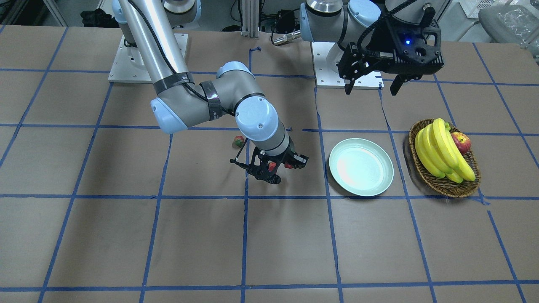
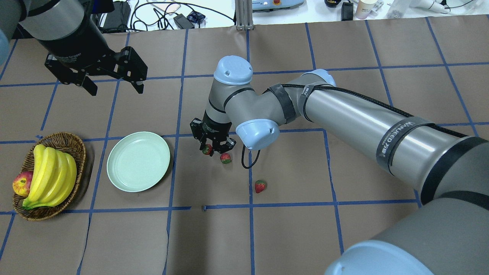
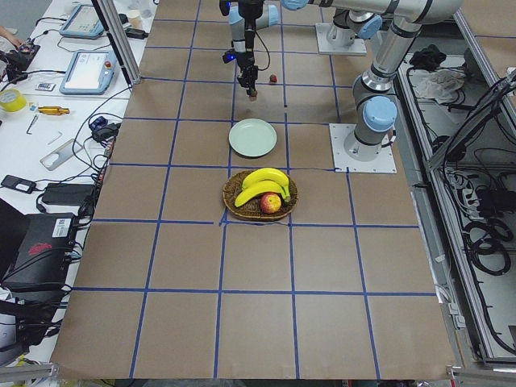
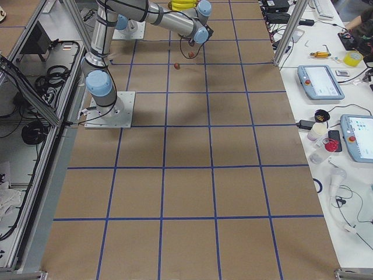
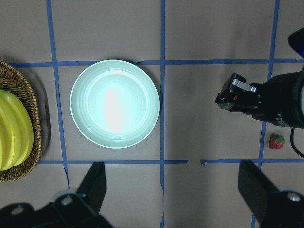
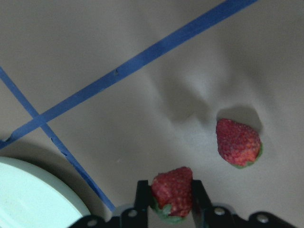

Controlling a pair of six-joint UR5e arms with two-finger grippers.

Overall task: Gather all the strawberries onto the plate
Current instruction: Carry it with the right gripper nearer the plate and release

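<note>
while the right gripper (image 2: 212, 146) pinches a strawberry (image 6: 173, 189), carry it level over the plate (image 2: 138, 161) and release low; left gripper (image 2: 115, 89) hangs spread apart

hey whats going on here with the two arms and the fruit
The right hand has one strawberry pinched between its fingers, a little way from the pale green plate, which is empty. On the brown table a second strawberry lies close to that hand and a third strawberry farther off. The left hand hangs open above the table, holding nothing. A wicker basket with bananas and an apple sits on the plate's other side.
</note>
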